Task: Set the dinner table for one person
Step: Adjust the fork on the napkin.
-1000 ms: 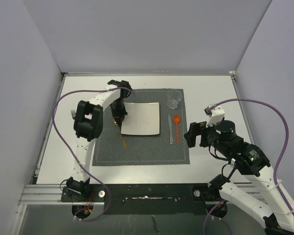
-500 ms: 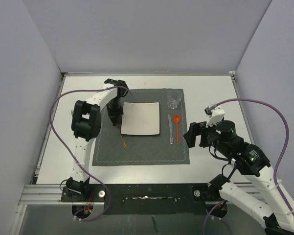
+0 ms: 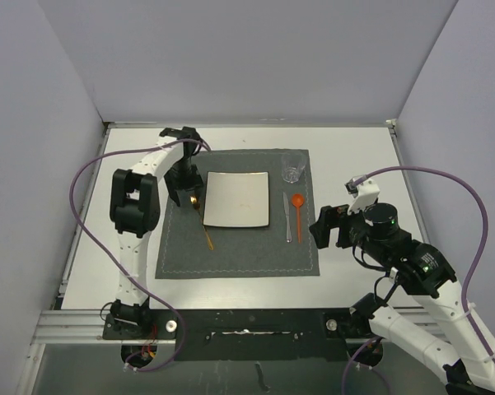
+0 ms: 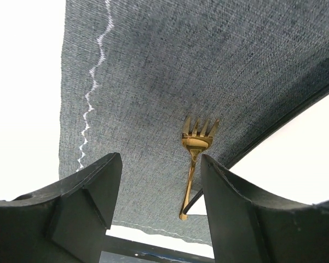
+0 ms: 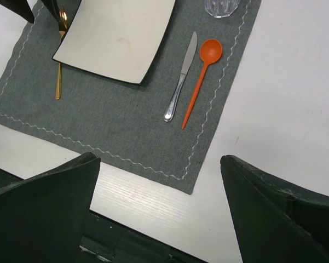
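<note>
While the left tool (image 4: 161, 163) hangs released above the gold fork (image 4: 194, 150), which lies on the grey placemat (image 3: 247, 247) just left of the plate (image 3: 237, 199), the right tool (image 5: 159, 161) gapes empty near the placemat's right edge. The white desk (image 3: 354, 156) spreads before both arms, carrying the placemat.

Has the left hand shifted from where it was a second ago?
Yes. In the top view the left hand has slid left, away from the plate's left edge, leaving the gold fork lying on the placemat.
</note>
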`<state>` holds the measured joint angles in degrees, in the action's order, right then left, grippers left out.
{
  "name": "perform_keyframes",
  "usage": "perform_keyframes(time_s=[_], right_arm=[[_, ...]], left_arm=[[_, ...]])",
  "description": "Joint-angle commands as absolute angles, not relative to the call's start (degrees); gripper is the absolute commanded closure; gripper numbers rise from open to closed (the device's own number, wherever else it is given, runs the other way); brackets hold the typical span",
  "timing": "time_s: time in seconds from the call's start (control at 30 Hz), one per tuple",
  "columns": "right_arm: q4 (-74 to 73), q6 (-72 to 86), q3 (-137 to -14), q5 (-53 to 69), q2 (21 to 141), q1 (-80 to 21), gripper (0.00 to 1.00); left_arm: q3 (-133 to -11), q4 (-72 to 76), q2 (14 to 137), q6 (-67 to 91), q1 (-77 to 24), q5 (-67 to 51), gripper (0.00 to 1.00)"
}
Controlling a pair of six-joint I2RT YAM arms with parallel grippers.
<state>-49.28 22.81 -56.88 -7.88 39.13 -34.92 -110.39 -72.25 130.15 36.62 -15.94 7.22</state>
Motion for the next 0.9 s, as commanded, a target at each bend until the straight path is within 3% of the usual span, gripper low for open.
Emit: perform_keyframes(time_s=[0.0,0.27,0.87], right_arm=[[-46.1,22.7,-58.2,-7.5,38.8,-35.2,0.02],[-46.5,22.4,-58.4,-7.9,39.0,-35.2,0.02],[-47.3,22.2,-58.7,-8.8,39.4,-35.2,0.02]], left_arm=[[-113.0,-70.0,124.4,36.6,-14.9,6.8,0.42],[-116.7,-69.3,129.2,36.5,-14.5,5.7,0.52],[-118.5,-67.8,135.9,36.0,-14.6,5.3,0.55]])
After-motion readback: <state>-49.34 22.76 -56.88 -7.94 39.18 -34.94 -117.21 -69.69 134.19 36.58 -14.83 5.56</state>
